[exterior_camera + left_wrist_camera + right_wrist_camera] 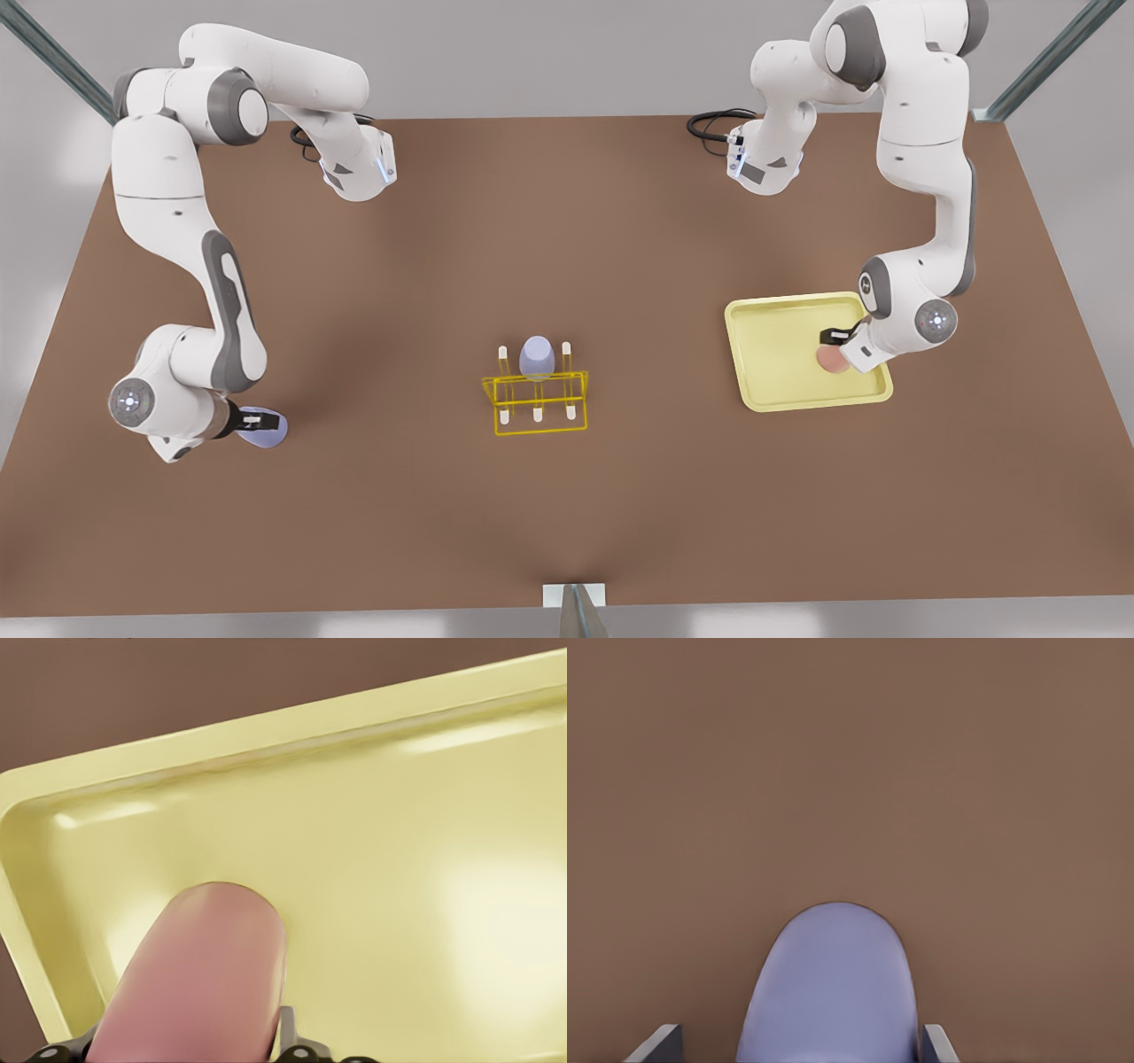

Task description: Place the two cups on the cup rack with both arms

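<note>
A plain brown worktop point(567, 266) fills the scene, with pale grey walls around it and metal frame struts at the corners. The cup rack point(535, 399) stands near the middle toward the front edge, and a lavender cup point(537, 357) already sits upside down on one of its rear pegs, its rounded base up.

On the front view's right, the left end effector point(837, 347) is over the pale-yellow tray point(771, 354), closed on the pink cup point(831, 359). The left wrist view shows what the front view hides behind the arm: the pink cup point(190, 988) held between the two fingers point(288, 1032), its long axis running away from the wrist toward the tray's far rim point(266, 726), closed end leading, above the tray floor.

On the front view's left, the right end effector point(244, 424) is low over bare worktop, well apart from the rack, its open fingers around the second lavender cup point(261, 427). In the front view this cup lies roughly sideways, pointing toward the rack side. The right wrist view shows it point(828, 988) between the grey fingertips point(656, 1045), rounded closed end pointing away from the wrist, with brown surface beyond
</note>
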Available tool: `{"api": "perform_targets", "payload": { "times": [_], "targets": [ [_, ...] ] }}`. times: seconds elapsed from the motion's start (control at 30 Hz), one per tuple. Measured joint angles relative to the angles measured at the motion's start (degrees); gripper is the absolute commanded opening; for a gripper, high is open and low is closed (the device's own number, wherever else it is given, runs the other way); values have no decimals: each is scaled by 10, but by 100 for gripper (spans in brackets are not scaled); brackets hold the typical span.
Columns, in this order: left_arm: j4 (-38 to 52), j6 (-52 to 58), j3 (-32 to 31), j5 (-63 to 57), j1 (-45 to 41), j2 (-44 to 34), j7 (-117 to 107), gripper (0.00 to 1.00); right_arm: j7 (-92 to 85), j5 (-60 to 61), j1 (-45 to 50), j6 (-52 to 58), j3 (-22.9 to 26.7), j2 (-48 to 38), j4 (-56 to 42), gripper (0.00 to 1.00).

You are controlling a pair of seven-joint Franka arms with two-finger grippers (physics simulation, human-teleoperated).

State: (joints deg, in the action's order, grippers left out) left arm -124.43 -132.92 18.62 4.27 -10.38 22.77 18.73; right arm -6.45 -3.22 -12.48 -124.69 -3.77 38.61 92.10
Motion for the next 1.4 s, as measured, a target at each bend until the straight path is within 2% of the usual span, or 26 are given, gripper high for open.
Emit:
{"api": "perform_targets", "payload": {
  "times": [0.37,0.5,0.57,0.67,0.7,0.73,0.87,0.93,1.13,1.27,1.4],
  "targets": [
    [8,-4,-2,-1,-4,-2,20,82,-7,-19,-3,-53,2,5,35,100],
    [56,49,-4,-1,-5,-24,20,84,-8,-20,-5,-63,2,7,38,100],
    [131,103,-7,-1,-12,-22,17,84,-9,-21,-5,-66,2,9,38,100],
    [264,191,-69,1,-22,11,-4,84,-9,-22,-5,-69,1,9,38,99],
    [298,213,-91,8,-24,24,-12,84,-10,-22,-5,-70,1,9,38,91],
    [336,231,-116,13,-24,46,-23,84,-10,-21,-5,-71,1,9,38,82],
    [544,279,-208,32,-30,176,-96,84,-13,-18,-5,-70,2,8,38,81],
    [629,286,-223,54,-42,225,-142,84,-15,-18,-5,-69,2,8,38,81],
    [666,247,-227,140,-94,259,-275,84,-20,-16,-5,-65,1,8,34,81],
    [670,233,-228,158,-139,267,-360,84,-22,-14,-5,-62,-1,6,31,81],
    [672,230,-236,167,-147,268,-439,84,-25,-14,-4,-55,-5,3,26,81]
  ]
}}
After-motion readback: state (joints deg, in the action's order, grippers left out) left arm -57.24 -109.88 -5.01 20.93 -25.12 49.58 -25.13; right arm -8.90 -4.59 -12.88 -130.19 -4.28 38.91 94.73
